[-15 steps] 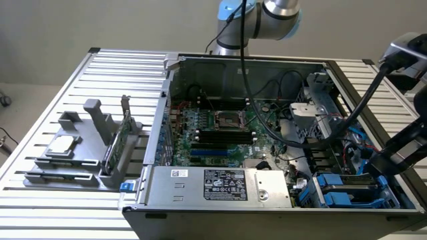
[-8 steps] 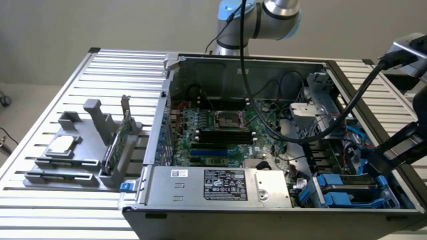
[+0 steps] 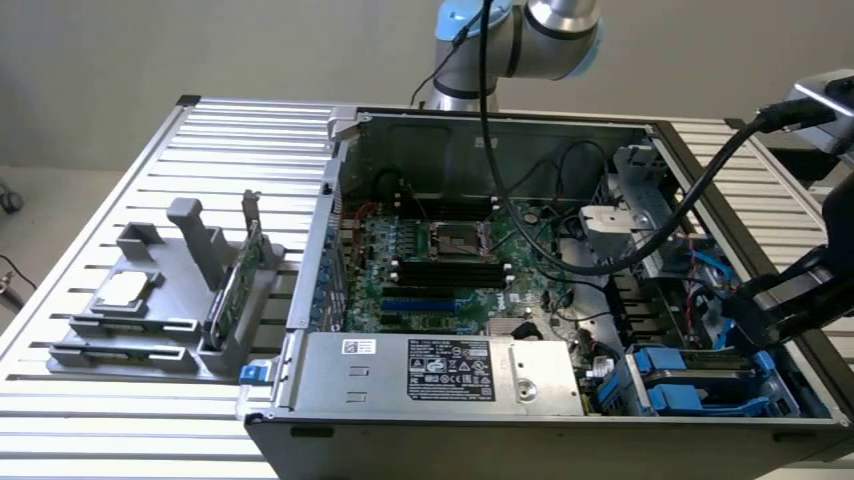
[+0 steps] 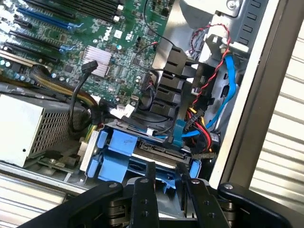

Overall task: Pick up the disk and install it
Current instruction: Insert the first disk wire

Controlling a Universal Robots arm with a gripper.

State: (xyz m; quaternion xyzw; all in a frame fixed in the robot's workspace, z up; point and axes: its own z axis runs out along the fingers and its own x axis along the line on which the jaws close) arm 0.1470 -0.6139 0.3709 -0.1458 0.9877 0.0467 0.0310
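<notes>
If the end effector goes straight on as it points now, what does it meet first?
Most likely the blue-framed disk, directly ahead of the end effector. Depth is unclear, so they may already touch.

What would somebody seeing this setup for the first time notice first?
First, the big open grey metal computer case on the slatted aluminium table, with its green motherboard laid bare. Next, the silver-grey disk in its bright blue plastic carrier, in the case's corner at the lower right of the exterior view, where the black robot arm hangs over it.
</notes>
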